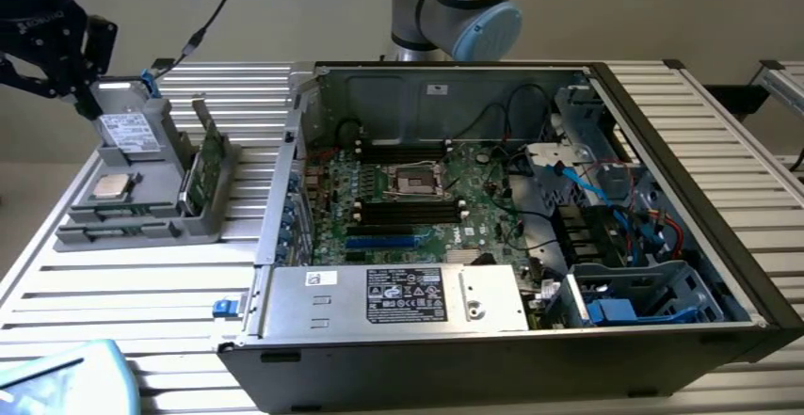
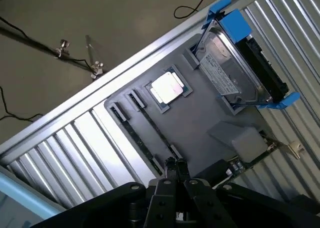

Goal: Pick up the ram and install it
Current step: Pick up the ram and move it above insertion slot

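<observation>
Claw (image 2: 174, 164) closed, empty, hovers over gray tray (image 2: 200, 118). Ram (image 1: 199, 170) stands on edge in tray, lower than claw, off toward tray's near end in exterior view; no contact. CPU (image 2: 170, 87) and HDD (image 2: 235, 63) nearer claw.

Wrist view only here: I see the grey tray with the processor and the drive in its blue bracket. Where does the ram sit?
Observer: The ram stands on edge in the grey tray, in the long slots at the tray's near end in the exterior view.
Operator: Where is the computer from there?
Observer: The open computer case lies to the exterior view's right of the tray, with its motherboard exposed.
Operator: And where is the gripper in all that?
Observer: The shut gripper hangs by the hard drive end of the tray, on the exterior view's left, away from the case.
</observation>
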`<state>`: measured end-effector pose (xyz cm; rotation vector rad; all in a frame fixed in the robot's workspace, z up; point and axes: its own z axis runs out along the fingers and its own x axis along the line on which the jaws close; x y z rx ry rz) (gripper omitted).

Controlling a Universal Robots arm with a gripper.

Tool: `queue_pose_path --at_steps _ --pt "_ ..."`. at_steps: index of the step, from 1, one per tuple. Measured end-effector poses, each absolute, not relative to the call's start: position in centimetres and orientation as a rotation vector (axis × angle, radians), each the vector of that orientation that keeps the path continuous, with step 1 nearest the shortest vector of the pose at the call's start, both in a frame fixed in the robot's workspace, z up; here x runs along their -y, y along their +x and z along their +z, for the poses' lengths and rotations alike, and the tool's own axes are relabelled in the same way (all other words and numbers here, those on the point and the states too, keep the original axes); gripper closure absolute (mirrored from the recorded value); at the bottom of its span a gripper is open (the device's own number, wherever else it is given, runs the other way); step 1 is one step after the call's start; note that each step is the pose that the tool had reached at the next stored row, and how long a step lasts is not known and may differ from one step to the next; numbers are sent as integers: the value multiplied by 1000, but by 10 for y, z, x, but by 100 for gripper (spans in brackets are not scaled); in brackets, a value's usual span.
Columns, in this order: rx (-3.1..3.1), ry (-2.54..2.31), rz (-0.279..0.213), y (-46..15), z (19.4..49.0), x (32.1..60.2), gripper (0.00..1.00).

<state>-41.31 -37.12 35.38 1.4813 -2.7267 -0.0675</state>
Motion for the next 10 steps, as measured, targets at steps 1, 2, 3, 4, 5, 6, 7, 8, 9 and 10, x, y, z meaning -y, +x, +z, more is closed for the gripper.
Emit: queue_pose_path --at_steps 1,2,3,4,5,6,7,8,9,10 --pt "2713 1505 -67 -413 353 371 89" --pt "2699 1530 -66 -413 353 371 89" --pt "2684 1554 -66 -413 352 371 89" --pt "2670 1577 -65 -413 352 371 89" --pt "2656 1601 -65 -413 352 371 89" --pt "2641 1625 -64 -413 352 371 89" --pt "2625 1650 -64 -413 351 371 89" --pt "2610 1672 -63 -413 351 371 89" --pt "2594 1696 -63 -413 351 371 89" --pt "2578 1721 -62 -413 351 371 89"
